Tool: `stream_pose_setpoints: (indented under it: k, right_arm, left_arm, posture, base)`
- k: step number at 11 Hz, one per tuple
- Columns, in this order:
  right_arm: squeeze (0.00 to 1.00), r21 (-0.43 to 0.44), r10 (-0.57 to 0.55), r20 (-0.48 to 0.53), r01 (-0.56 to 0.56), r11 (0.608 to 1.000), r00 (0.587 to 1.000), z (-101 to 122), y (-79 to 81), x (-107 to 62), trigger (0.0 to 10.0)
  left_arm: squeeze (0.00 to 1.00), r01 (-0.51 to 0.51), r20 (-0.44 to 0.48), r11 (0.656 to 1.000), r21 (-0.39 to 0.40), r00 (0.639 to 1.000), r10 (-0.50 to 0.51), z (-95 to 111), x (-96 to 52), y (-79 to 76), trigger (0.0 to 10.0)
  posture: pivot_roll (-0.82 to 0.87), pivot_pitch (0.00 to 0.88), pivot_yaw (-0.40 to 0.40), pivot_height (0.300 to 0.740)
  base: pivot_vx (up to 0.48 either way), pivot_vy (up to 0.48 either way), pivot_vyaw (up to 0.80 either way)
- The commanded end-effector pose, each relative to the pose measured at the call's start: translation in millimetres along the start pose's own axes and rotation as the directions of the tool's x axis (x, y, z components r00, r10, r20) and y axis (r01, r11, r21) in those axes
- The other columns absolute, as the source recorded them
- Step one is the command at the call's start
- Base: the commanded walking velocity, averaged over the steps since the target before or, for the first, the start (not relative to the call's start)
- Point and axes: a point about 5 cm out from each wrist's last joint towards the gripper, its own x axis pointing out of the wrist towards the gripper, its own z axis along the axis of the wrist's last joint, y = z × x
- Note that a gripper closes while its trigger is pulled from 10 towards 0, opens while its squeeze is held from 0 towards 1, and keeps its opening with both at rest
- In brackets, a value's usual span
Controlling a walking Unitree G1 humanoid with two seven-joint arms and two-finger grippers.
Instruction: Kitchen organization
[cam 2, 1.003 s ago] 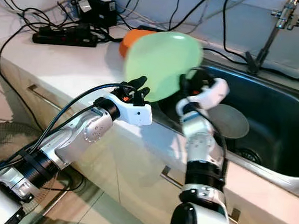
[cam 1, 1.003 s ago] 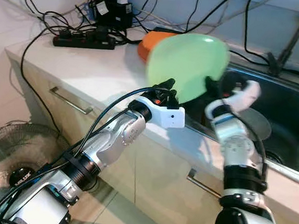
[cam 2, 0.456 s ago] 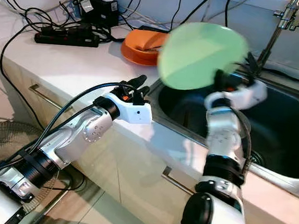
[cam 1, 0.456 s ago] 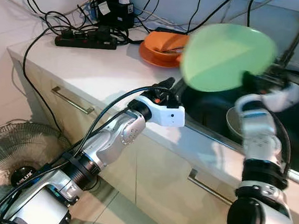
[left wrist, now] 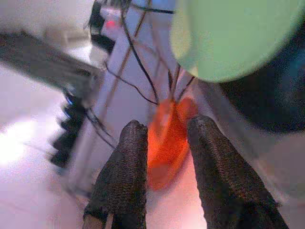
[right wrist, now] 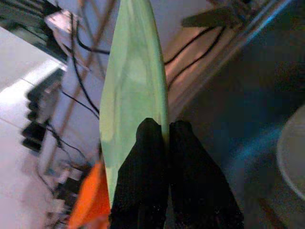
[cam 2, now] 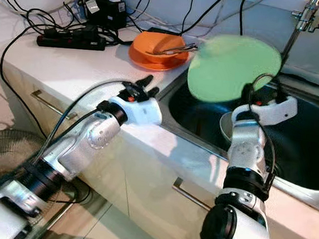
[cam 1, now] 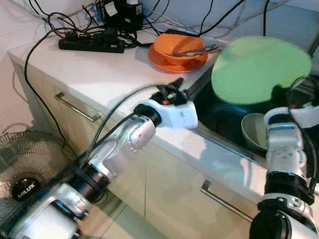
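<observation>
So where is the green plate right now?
The green plate is held on edge by the right gripper above the sink, right of the orange bowl.

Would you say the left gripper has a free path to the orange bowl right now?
Probably yes: the left gripper is open and empty, aimed at the orange bowl across bare counter; the green plate hangs off to the side.
</observation>
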Motion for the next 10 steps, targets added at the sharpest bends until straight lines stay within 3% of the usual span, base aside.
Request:
stream_pose_setpoints:
  k: [1,2,4,5,7,8,9,10]
  right_arm:
    - [0.00,-0.060,0.004,0.025,-0.003,0.998,1.000,6,7.9,4.5,10.0]
    - [0.00,-0.113,-0.106,0.030,0.109,0.988,0.994,6,-4.1,6.7,10.0]
    - [0.00,-0.143,-0.166,0.060,0.174,0.974,0.984,11,-11.8,8.5,10.0]
    - [0.00,-0.221,-0.179,0.065,0.189,0.957,0.982,11,-13.4,9.9,10.0]
    - [0.00,-0.253,-0.179,0.040,0.183,0.950,0.983,4,-11.2,11.8,10.0]
    - [0.00,-0.278,-0.176,0.016,0.174,0.945,0.984,-2,-9.4,12.9,10.0]
    - [0.00,-0.336,-0.180,-0.024,0.162,0.928,0.983,-10,-7.6,13.8,10.0]
    - [0.00,-0.386,-0.177,-0.046,0.146,0.911,0.983,-16,-5.5,14.3,10.0]
  left_arm:
    - [0.00,-0.018,-0.039,0.993,-0.121,0.999,0.014,-7,-2.4,3.2,10.0]
    - [0.00,-0.039,-0.044,0.975,-0.220,0.999,0.030,-1,-1.3,9.2,10.0]
    - [0.00,-0.034,-0.044,0.960,-0.276,0.999,0.023,1,-2.2,8.3,10.0]
    - [0.00,-0.013,-0.045,0.950,-0.312,0.999,-0.002,2,-4.5,5.0,10.0]
    - [0.00,0.013,-0.048,0.911,-0.412,0.998,-0.036,1,-6.8,-0.4,10.0]
    - [0.00,0.026,-0.040,0.878,-0.478,0.998,-0.052,2,-7.1,-2.6,10.0]
    - [0.00,0.023,-0.043,0.805,-0.592,0.997,-0.061,2,-7.3,-3.4,10.0]
    - [0.00,0.023,-0.051,0.783,-0.621,0.996,-0.069,0,-8.1,-4.4,10.0]
  posture:
    - [0.15,0.000,0.034,0.740]
    - [0.15,0.000,0.031,0.740]
    - [0.16,0.000,0.028,0.740]
    - [0.16,0.000,0.029,0.740]
    - [0.15,0.000,0.030,0.740]
    - [0.15,0.000,0.030,0.740]
    - [0.15,0.000,0.029,0.740]
    - [0.16,0.000,0.027,0.740]
  base:
    - [0.000,0.000,0.00]
    - [0.000,0.000,0.00]
    - [0.000,0.000,0.00]
    - [0.000,0.000,0.00]
    - [0.000,0.000,0.00]
    - [0.000,0.000,0.00]
    - [0.000,0.000,0.00]
    - [0.000,0.000,0.00]
